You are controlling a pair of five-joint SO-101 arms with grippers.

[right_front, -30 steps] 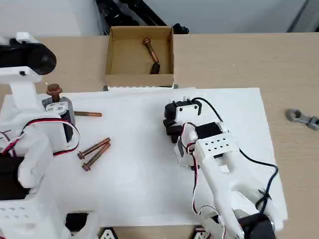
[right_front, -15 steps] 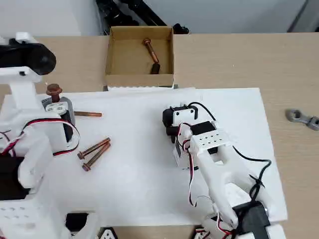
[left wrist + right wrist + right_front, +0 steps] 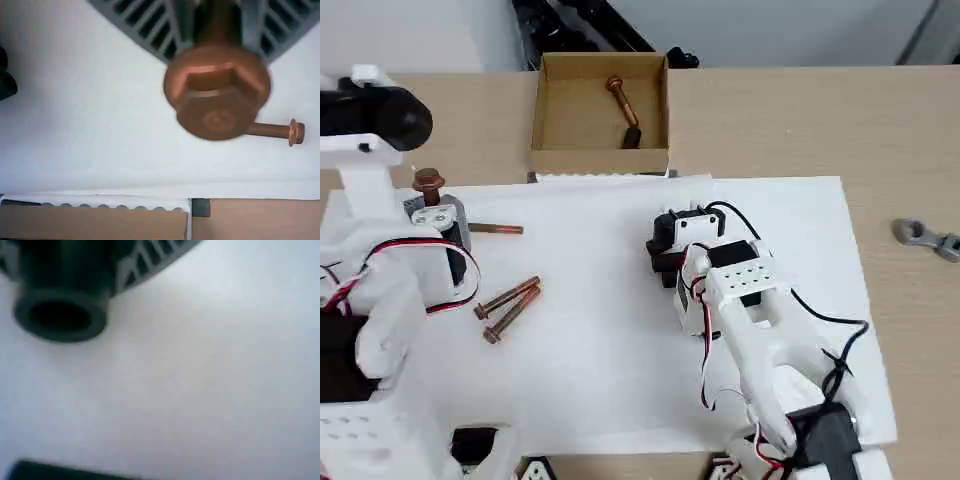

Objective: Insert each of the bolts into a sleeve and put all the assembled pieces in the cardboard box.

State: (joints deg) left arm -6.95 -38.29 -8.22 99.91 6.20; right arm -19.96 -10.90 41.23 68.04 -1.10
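Bolt (image 3: 217, 95), rigid smooth metal and probably light yet slippery, sits clamped by its shank in the left gripper (image 3: 216, 22) at the white mat's (image 3: 610, 380) left edge, while the right gripper (image 3: 662, 250), mid-mat, grips a stiff black sleeve (image 3: 60, 310) by its body.

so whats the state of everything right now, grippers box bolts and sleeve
box: open, one assembled piece inside
left gripper: shut on a bolt
held bolt: gripped by the shank, no sleeve on it
right gripper: shut on a sleeve
sleeve: held, bore empty
loose bolts: three, lying flat on the sheet, no sleeves
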